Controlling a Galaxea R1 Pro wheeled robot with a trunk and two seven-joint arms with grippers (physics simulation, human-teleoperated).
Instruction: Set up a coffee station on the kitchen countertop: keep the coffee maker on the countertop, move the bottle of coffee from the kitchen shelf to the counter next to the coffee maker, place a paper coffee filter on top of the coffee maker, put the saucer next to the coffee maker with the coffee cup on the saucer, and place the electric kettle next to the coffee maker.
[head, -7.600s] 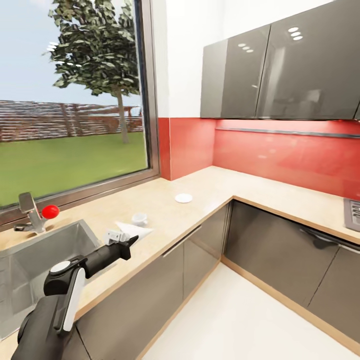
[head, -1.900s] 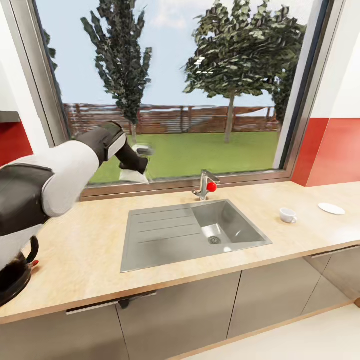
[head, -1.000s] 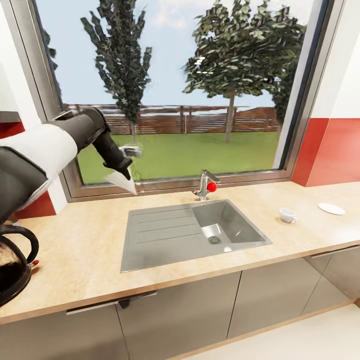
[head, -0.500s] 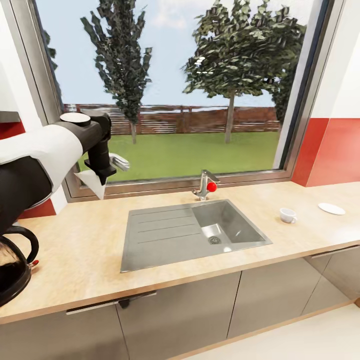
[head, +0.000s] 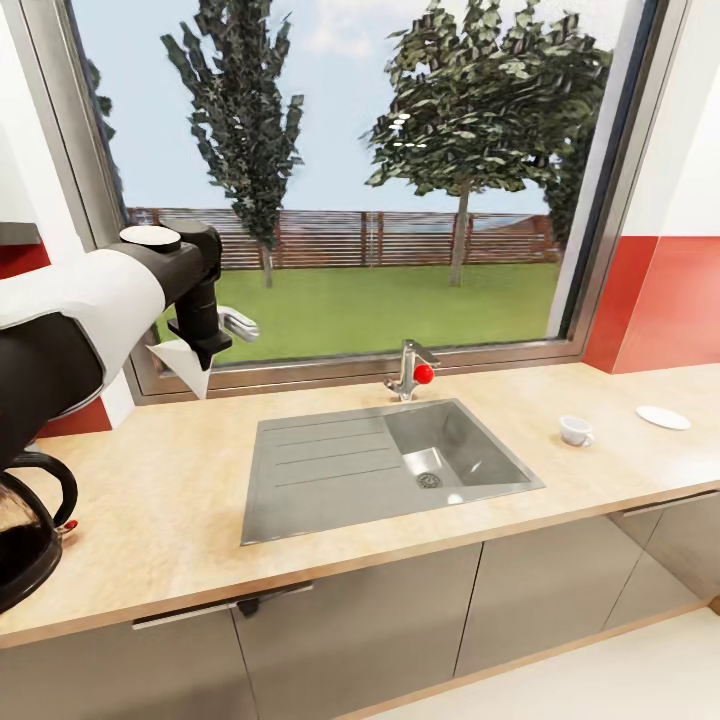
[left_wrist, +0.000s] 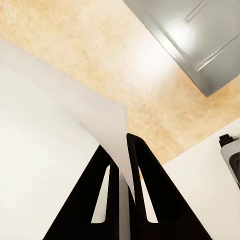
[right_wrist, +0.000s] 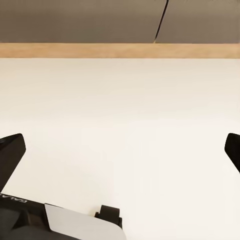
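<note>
Left end effector (left_wrist: 120, 157) pinching paper filter (left_wrist: 60, 130)

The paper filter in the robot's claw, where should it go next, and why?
Probably carry it a little further left, toward the coffee pot at the counter's end. The left claw is shut on the paper filter, held above the countertop left of the sink. The filter belongs on the coffee maker, so that direction seems right.
</note>
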